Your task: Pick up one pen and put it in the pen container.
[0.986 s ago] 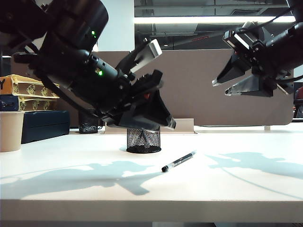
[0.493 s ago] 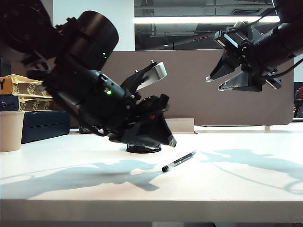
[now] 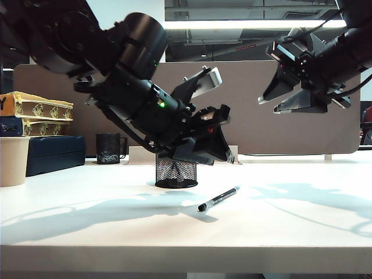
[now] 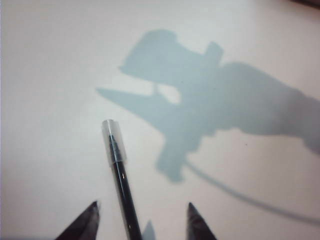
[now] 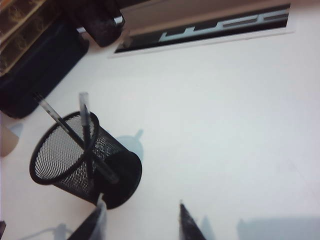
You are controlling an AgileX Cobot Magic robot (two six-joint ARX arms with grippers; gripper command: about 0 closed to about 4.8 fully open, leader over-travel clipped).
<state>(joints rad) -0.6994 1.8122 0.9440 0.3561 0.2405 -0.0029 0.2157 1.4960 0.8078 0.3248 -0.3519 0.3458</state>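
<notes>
The pen [image 3: 218, 198] lies flat on the white table [image 3: 290, 226], near the middle and slightly toward the front, its capped end pointing to the far right and its other end to the near left. Just behind it and a little to the left stands the pen container [image 3: 176, 174], upright, apart from the pen; in the right wrist view it already has two pens [image 5: 85, 135] leaning inside. The left gripper [image 3: 218, 119] hangs in the air above the container and the pen, tilted downward to the right, its jaws spread wide and holding nothing; in the left wrist view its two dark fingertips [image 4: 82, 225] sit either side of the pen's barrel [image 4: 122, 182] without touching it. The right gripper [image 3: 278, 104] is raised high at the right of the scene, well apart from the pen, its jaws parted and empty. At the far left of the table stand a beige cup [image 3: 13, 161], a dark case [image 3: 55, 153] with stacked boxes [image 3: 35, 119] on top, and a dark mug [image 3: 109, 149] behind them.
</notes>
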